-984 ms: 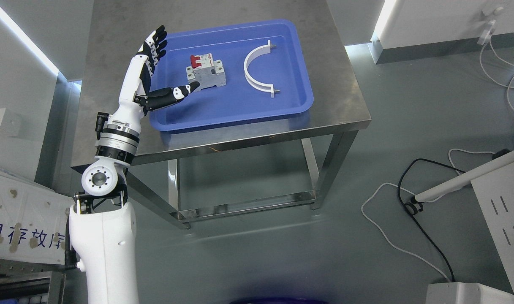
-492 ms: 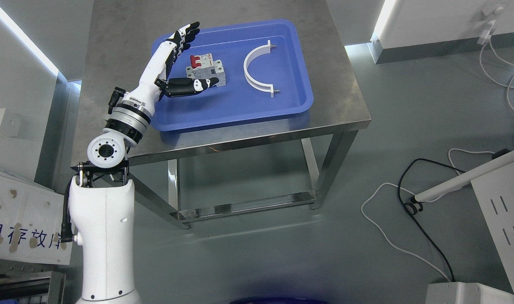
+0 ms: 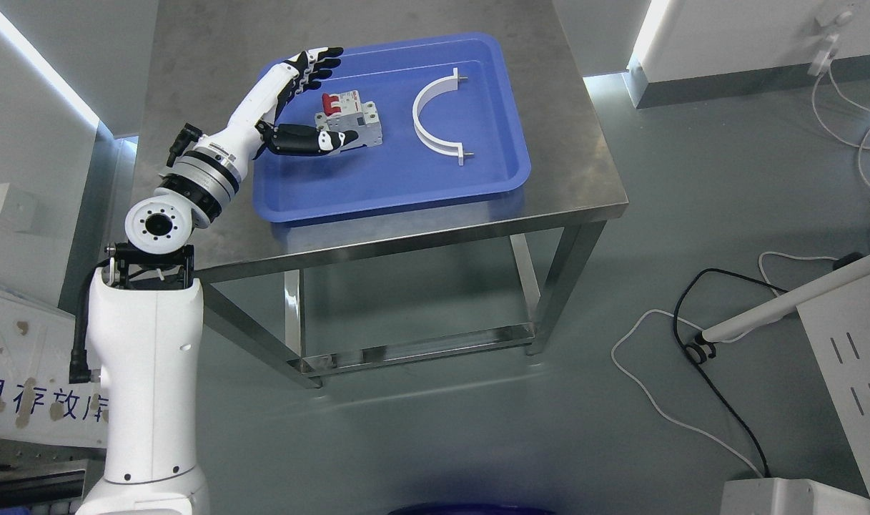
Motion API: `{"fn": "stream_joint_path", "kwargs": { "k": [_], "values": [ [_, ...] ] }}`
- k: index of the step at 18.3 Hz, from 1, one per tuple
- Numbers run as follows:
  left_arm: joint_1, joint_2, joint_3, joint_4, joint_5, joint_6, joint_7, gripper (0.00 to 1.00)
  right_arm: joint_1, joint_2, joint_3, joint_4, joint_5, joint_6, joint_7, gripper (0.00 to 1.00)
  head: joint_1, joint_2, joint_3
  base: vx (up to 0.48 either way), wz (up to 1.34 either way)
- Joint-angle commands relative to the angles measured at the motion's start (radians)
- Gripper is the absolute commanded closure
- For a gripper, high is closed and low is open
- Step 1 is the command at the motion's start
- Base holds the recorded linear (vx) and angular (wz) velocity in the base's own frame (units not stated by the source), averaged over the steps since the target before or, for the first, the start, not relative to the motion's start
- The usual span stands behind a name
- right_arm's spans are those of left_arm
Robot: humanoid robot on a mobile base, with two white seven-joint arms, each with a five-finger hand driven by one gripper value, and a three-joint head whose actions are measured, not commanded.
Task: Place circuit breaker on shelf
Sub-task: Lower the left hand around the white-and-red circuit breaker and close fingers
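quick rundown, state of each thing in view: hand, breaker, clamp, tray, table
left hand: open, fingers spread on either side of the breaker, no grasp closed yet
circuit breaker: lying in the tray, red switches at its far end
white half-ring clamp: lying flat in the tray, apart from the breaker, untouched
blue tray: resting on the table, holding both parts
steel table: standing, tray on top

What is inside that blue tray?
The blue tray holds a circuit breaker and a white curved clamp. The left hand reaches around the breaker, covering its left side.
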Motion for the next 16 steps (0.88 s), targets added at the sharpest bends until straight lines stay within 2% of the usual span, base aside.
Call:
{"fn": "stream_joint_path", "kwargs": {
  "k": [1, 16],
  "values": [
    [-0.011, 0.078, -0.019, 0.029, -0.062, 0.001, -0.02, 0.21, 0.015, -0.017, 0.0, 0.0, 0.001, -0.037, 0.001, 0.0, 0.0, 0.0, 0.0, 0.0, 0.0],
    [-0.06, 0.047, -0.111, 0.055, -0.179, -0.002, -0.051, 0.32, 0.015, -0.017, 0.0, 0.0, 0.001, -0.037, 0.001, 0.0, 0.0, 0.0, 0.0, 0.0, 0.0]
  ]
}}
